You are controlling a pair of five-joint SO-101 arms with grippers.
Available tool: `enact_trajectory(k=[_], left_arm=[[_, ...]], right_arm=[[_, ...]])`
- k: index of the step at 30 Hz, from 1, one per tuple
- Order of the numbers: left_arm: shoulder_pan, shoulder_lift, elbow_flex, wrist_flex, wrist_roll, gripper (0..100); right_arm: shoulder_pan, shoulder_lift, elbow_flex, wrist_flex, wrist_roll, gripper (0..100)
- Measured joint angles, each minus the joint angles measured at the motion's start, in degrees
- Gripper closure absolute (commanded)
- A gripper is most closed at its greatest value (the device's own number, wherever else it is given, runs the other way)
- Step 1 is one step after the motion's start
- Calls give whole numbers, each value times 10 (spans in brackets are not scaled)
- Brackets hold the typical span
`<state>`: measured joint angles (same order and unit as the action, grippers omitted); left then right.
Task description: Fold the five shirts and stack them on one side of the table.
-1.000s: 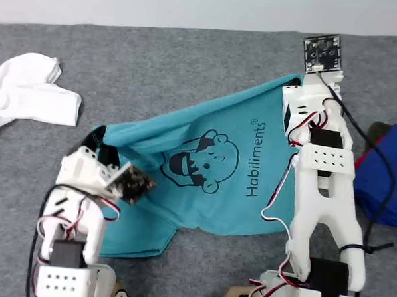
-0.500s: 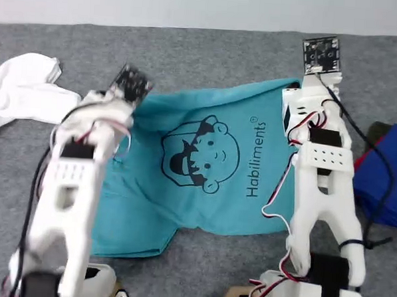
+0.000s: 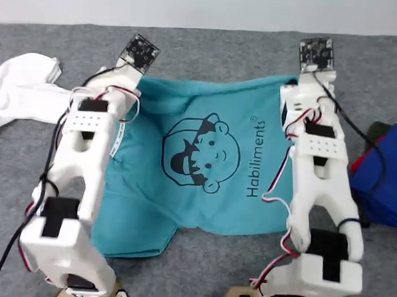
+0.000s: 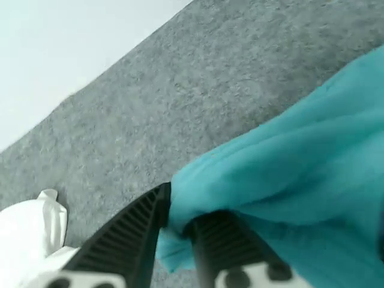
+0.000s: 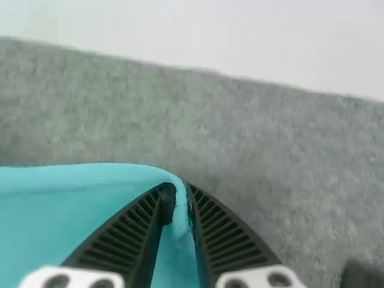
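Trouble can start at either far corner, we think. We hold the teal shirt (image 3: 203, 189) with both claws. Our left claw (image 4: 180, 210) is closed on a thick bunch of cloth at one far corner. Our right claw (image 5: 178, 195) is closed on the other far corner, and it has only the thin edge.

The shirt lies in the middle of the grey table (image 3: 210, 49), between our two arms, with the picture side up. The near left part looks floppy and not flat.

The thin edge could slip out of our right claw if we pull too hard. Then that side would drop and the fold would go crooked. If one claw goes faster than the other, the shirt could twist. The bunched corner in our left claw could leave wrinkles inside the fold. The floppy near part could get tucked under and make a lump.

A white shirt (image 3: 28, 96) lies crumpled on the left side of the table. A blue shirt (image 3: 383, 178) sits just beside our right arm, so a wide swing could knock it.
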<state>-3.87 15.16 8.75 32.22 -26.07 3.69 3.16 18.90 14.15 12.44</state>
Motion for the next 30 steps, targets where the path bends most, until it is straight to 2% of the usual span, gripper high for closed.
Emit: enact_trajectory(k=[10,22,30], left_arm=[[-18,149,-205,111,0,997],[-17,231,-320,122,0,995],[-12,298,-439,207,-25,995]], right_arm=[[-1,96,-119,-3,1,991],[5,173,-190,-4,21,991],[15,193,-190,-4,32,991]])
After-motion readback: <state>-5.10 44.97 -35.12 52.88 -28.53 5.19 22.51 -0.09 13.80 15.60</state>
